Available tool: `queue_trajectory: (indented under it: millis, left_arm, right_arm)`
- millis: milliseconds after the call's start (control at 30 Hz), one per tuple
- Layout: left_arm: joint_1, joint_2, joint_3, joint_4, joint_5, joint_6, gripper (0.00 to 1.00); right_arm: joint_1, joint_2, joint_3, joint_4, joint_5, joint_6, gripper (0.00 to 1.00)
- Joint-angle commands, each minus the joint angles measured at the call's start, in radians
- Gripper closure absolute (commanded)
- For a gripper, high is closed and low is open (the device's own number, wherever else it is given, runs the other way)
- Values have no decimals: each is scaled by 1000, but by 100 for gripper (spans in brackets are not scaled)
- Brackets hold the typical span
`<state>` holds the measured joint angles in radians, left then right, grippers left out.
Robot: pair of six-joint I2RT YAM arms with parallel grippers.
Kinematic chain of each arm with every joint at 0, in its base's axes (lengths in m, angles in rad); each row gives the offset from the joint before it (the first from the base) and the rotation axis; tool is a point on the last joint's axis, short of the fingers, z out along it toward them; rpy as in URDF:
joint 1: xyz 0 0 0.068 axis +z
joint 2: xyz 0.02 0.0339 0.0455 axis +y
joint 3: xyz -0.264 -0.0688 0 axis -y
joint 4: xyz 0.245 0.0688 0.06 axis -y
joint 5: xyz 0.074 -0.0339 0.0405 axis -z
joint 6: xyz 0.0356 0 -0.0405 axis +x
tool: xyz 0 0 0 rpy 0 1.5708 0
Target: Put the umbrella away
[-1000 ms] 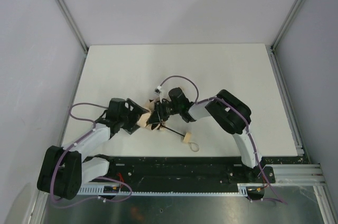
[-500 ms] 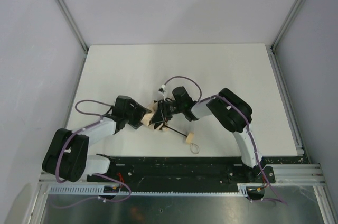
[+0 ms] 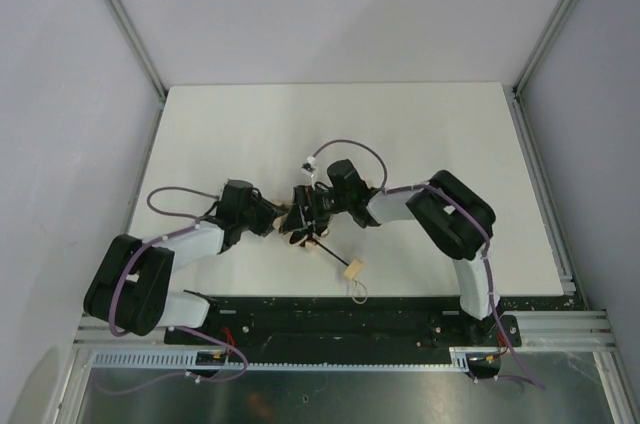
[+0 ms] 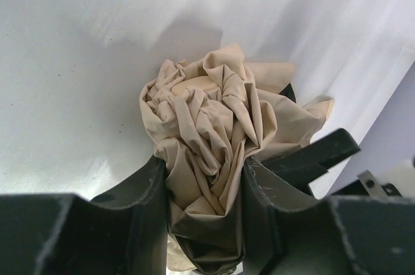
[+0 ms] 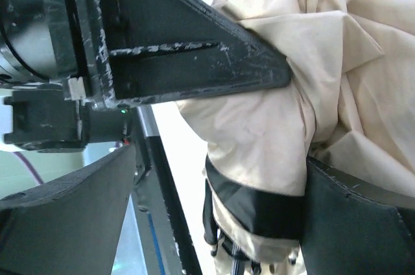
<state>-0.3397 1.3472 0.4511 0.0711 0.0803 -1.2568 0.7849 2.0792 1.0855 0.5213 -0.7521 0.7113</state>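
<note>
Umbrella (image 3: 298, 227) lying on table (image 3: 420, 134), lower centre of top view, handle (image 3: 354, 266) trailing toward lower right. Canopy (image 4: 207, 106) bunched and pinched by left gripper (image 4: 204, 171), judged to keep folds gathered. Right gripper (image 5: 220, 184) spread wide around same bundle, not clamped.

The umbrella (image 4: 207, 126) is crumpled matt beige cloth, the table (image 3: 430, 134) smooth matt white

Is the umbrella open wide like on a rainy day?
No, the umbrella has its beige cloth crumpled into a tight bunch, not spread out.
</note>
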Motion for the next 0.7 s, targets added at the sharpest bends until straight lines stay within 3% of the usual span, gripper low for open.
queue_trajectory:
  millis: [0,133,300,500,667]
  left_arm:
    - [-10,44,-46,-138,-106,113,91]
    - [-10,28,-50,-138,-102,115,92]
    - [-10,40,-49,-139,-74,109,93]
    - [-11,38,-55,-140,-52,104,93]
    - [-10,36,-59,-139,-46,98,94]
  right_arm:
    - [14,-171,-17,-289,133,-194,2]
    - [30,-325,-13,-431,333,-360,1]
    - [150,-432,-12,-502,714,-597,1]
    - [289,-387,12,-448,1027,-723,1]
    - [344,-290,26,-360,1107,-787,5]
